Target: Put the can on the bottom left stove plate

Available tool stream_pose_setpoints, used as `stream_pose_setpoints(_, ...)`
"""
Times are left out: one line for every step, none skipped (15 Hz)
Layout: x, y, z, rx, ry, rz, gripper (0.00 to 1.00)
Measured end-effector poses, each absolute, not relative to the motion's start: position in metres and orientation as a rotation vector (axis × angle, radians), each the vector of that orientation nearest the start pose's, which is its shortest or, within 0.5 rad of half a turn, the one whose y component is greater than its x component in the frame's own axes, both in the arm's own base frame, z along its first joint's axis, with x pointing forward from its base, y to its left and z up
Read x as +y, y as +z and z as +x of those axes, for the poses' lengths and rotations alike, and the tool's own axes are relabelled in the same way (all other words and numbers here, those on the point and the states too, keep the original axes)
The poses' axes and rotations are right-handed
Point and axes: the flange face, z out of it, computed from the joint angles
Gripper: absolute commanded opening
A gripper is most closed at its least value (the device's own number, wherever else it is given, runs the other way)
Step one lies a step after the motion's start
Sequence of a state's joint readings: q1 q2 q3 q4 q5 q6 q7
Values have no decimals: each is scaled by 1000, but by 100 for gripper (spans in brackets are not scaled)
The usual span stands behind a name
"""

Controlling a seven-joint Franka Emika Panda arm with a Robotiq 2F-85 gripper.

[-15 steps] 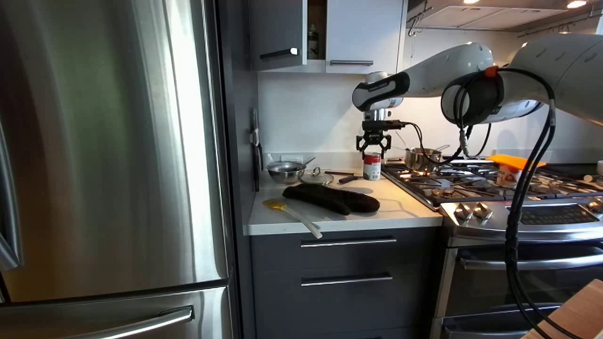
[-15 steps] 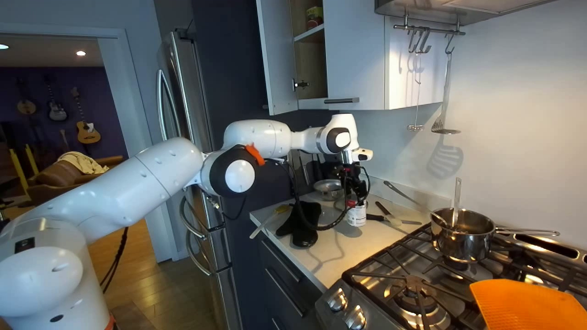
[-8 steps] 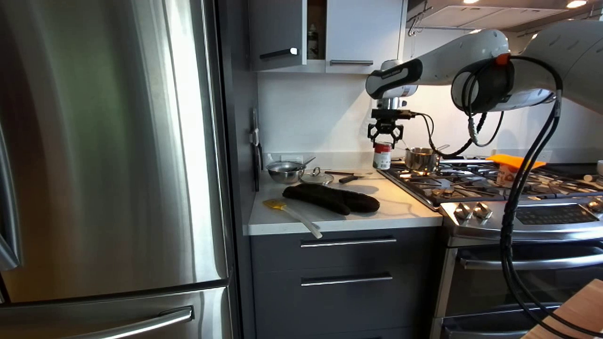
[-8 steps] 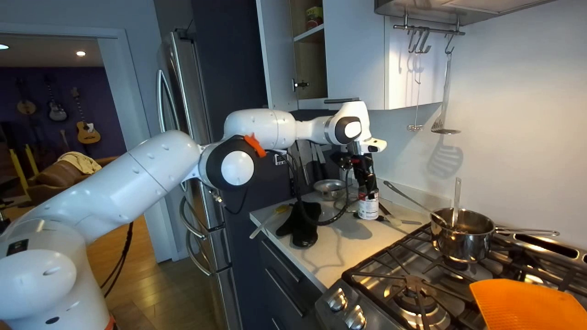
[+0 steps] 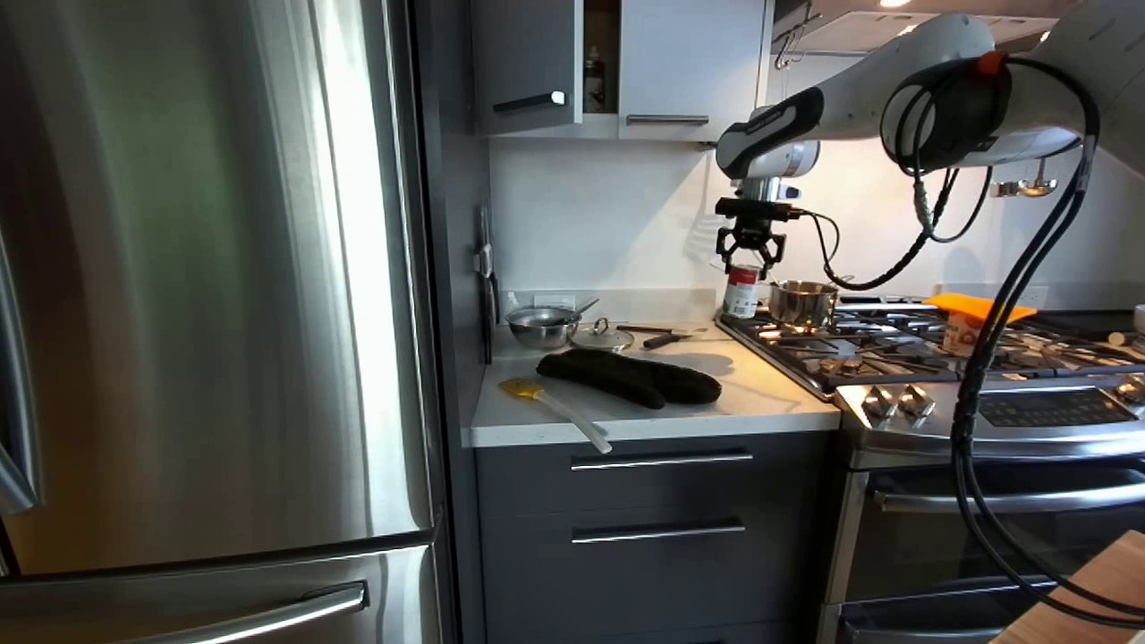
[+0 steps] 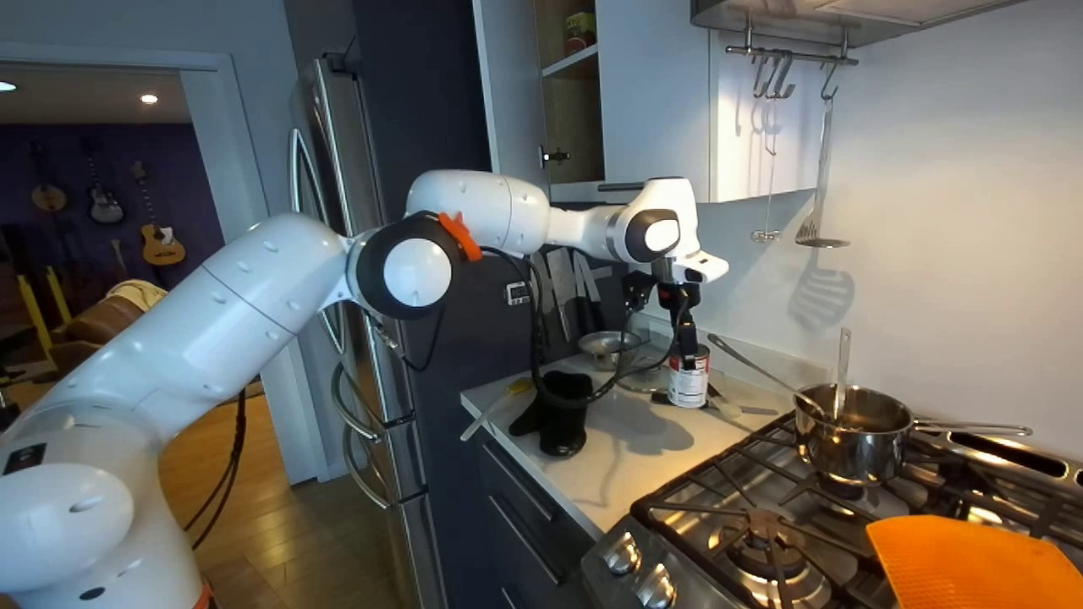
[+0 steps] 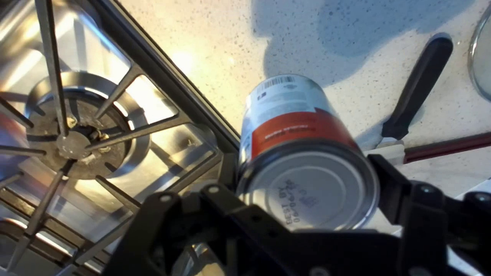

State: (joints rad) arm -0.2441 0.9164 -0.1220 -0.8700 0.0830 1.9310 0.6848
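Note:
The can (image 5: 741, 293), with a red and white label, is held in the air above the counter beside the cooktop's edge. It leans slightly in an exterior view and also shows in an exterior view (image 6: 689, 385). My gripper (image 5: 748, 268) is shut on the can's upper end from above. In the wrist view the can (image 7: 295, 111) sits between the two black fingers, its metal lid facing the camera. The bottom left stove plate (image 6: 766, 545) is a burner under a black grate at the cooktop's front left, with nothing on it. It shows in the wrist view (image 7: 76, 143) left of the can.
A shiny pot (image 6: 854, 440) with utensils stands on the back left burner, close to the can. An orange-topped item (image 5: 971, 326) stands further along the cooktop. A black oven mitt (image 5: 626, 376), a knife (image 7: 418, 84) and a metal bowl (image 5: 541, 329) lie on the counter.
The can has been lifted off the counter in my gripper and carried toward the cooktop. It now leans slightly. The arm has risen with it.

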Motion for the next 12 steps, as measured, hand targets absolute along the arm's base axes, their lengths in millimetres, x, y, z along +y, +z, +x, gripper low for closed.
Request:
stream_pose_setpoints(-243, 367, 755, 1568, -230, -2688, 58)
stream_pose_setpoints(-246, 366, 750, 1610, -230, -2649, 58)
stream_pose_setpoints(-250, 366, 746, 1656, -235, -2607, 58)
stream_pose_setpoints(-253, 365, 741, 1699, -240, -2565, 58)
stream_pose_setpoints(-257, 364, 735, 1740, -244, -2527, 58)
stream_pose_setpoints(-260, 362, 729, 1782, -246, -2491, 58)
stream_pose_setpoints(-264, 361, 721, 1822, -247, -2458, 58)
stream_pose_setpoints(-268, 360, 714, 1860, -245, -2428, 58)
stream_pose_setpoints(-272, 359, 705, 1898, -240, -2402, 58)
stream_pose_setpoints(-277, 358, 695, 1935, -228, -2380, 58)
stream_pose_setpoints(-281, 357, 684, 1974, -217, -2357, 58)
stream_pose_setpoints(-286, 356, 673, 2009, -201, -2339, 58)
